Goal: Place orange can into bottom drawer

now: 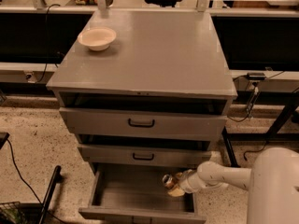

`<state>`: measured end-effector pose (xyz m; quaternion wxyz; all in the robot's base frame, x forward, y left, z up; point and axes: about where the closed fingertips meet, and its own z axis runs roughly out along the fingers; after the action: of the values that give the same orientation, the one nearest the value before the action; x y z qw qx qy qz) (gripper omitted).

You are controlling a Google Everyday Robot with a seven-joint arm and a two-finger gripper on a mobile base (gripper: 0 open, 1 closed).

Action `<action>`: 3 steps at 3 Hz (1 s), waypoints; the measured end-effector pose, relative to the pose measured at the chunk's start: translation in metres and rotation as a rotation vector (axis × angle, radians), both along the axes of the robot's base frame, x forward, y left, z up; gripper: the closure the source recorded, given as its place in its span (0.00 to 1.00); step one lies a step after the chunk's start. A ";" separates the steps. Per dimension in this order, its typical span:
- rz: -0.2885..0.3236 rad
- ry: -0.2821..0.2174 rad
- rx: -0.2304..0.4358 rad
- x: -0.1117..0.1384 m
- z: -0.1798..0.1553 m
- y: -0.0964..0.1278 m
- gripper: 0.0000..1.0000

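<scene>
A grey metal cabinet with three drawers is seen from above and in front, with a beige bowl near the back left corner of its top. The bottom drawer is pulled well out, so its plain grey inside lies open from above. The two upper drawers jut out only a little and partly overhang it. A white robot arm reaches in low from the right, probably to slip under that overhang. Its gripper sits over the right side of the open drawer, clamped on the orange can. The can lies roughly sideways, its silver end facing left, held just above or at the drawer floor; which one is hard to judge. The fingers merge with the can's orange-brown body. The drawer's front edge is cut off at the bottom, and its back is in shadow.
</scene>
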<state>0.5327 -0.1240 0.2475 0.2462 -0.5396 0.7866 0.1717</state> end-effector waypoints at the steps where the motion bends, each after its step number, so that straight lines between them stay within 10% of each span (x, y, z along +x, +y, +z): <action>1: 0.028 0.007 0.006 0.000 -0.009 0.003 0.82; 3: 0.025 -0.002 0.014 -0.001 -0.014 0.006 0.28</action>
<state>0.5322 -0.1180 0.2338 0.2486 -0.5479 0.7783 0.1797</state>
